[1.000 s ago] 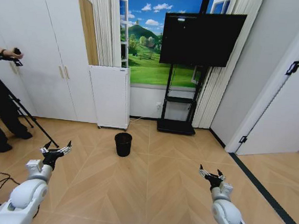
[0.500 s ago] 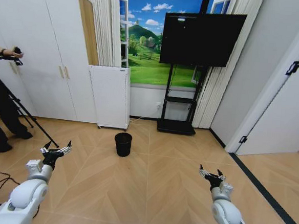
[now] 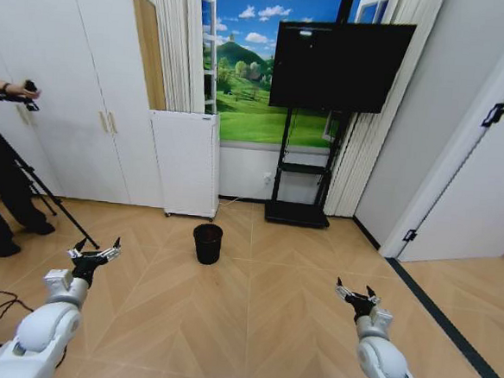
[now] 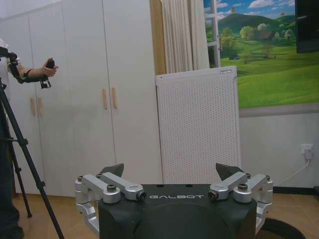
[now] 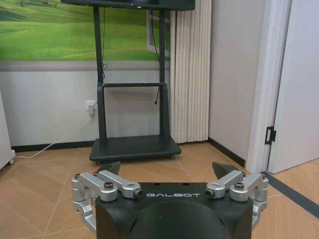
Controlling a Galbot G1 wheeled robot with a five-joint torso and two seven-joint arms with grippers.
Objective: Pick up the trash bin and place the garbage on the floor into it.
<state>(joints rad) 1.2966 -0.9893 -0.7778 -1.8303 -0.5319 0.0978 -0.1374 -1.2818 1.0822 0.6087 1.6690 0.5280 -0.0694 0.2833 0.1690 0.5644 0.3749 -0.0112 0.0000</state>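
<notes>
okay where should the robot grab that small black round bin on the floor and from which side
Probably the top rim of the small black round trash bin, from above: it stands upright, open-mouthed, with clear wooden floor around. One finger inside, one outside. Both the left gripper and right gripper are open.

The left gripper [image 4: 170, 174] holds its jaws spread wide apart, empty, facing a white perforated appliance [image 4: 198, 127] against the wall. White wardrobe doors [image 4: 70, 94] stand beside it, a cream curtain [image 4: 182, 37] behind it.
</notes>
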